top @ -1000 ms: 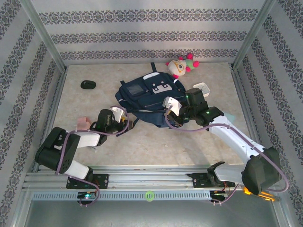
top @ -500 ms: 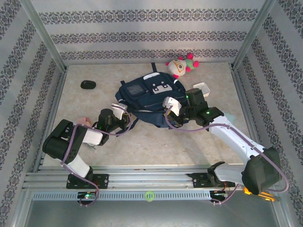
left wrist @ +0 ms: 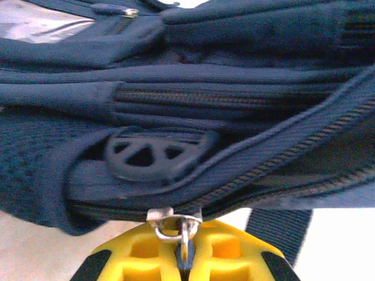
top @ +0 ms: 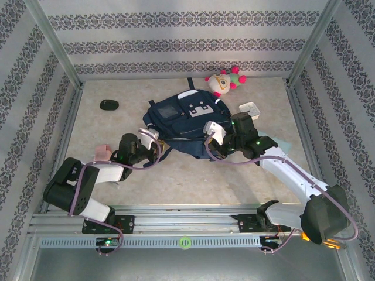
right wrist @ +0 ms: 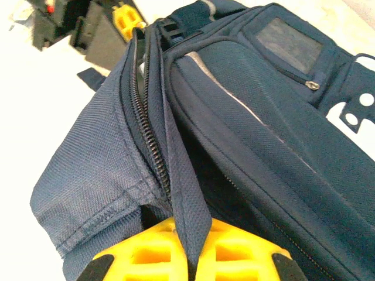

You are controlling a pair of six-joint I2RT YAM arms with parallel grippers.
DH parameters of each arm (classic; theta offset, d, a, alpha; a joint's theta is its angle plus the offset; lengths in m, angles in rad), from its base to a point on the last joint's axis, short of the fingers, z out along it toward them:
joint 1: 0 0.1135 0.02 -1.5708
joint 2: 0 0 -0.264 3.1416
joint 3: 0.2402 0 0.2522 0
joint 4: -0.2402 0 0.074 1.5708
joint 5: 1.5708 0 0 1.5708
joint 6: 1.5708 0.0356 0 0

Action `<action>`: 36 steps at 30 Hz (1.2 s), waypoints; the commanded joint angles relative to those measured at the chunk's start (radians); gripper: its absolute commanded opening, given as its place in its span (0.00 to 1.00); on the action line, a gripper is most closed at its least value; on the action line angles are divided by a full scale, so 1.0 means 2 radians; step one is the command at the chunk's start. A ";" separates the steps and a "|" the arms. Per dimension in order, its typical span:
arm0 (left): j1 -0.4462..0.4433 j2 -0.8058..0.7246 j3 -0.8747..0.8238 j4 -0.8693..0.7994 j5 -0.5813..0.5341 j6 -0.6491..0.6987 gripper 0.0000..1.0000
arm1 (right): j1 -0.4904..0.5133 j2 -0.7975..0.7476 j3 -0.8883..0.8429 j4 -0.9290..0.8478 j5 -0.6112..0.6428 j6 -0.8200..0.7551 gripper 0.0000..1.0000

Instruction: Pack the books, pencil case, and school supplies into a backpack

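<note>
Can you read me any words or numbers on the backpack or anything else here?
No text here can be read.
The white patch on the backpack: only small dark marks, too small to read as letters.
The window pocket on the backpack: greyish, with no writing that can be made out.

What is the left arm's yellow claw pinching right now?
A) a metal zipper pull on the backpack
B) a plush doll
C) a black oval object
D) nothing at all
A: in the left wrist view the left gripper is shut on the metal zipper pull at the backpack edge.
</note>
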 commanded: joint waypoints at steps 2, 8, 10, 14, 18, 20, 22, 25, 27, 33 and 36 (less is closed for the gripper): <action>-0.007 -0.028 0.012 -0.037 0.106 -0.002 0.00 | 0.012 -0.011 -0.008 0.087 0.049 0.042 0.00; -0.029 -0.070 0.036 -0.101 0.168 0.006 0.00 | 0.035 0.013 -0.016 0.115 0.082 0.041 0.00; -0.040 -0.081 0.045 -0.130 0.172 0.012 0.00 | 0.040 0.021 -0.019 0.126 0.090 0.047 0.00; -0.064 -0.090 0.069 -0.197 0.185 0.035 0.01 | 0.055 0.038 -0.021 0.156 0.097 0.070 0.00; -0.092 -0.091 0.092 -0.219 0.188 0.042 0.03 | 0.074 0.061 -0.020 0.179 0.112 0.080 0.00; -0.104 -0.087 0.102 -0.218 0.187 0.038 0.05 | 0.076 0.070 -0.020 0.189 0.112 0.086 0.00; -0.114 -0.082 0.112 -0.219 0.187 0.036 0.08 | 0.077 0.075 -0.021 0.198 0.107 0.087 0.00; -0.123 -0.086 0.124 -0.233 0.193 0.042 0.16 | 0.073 0.074 -0.025 0.204 0.088 0.080 0.00; -0.123 -0.101 0.133 -0.287 0.194 0.084 0.27 | 0.064 0.066 -0.023 0.188 0.055 0.062 0.00; -0.107 -0.171 0.190 -0.523 0.103 0.260 0.69 | 0.027 0.033 -0.036 0.128 -0.082 -0.055 0.00; -0.100 -0.199 0.213 -0.597 0.045 0.344 0.74 | 0.010 0.018 -0.042 0.101 -0.129 -0.118 0.00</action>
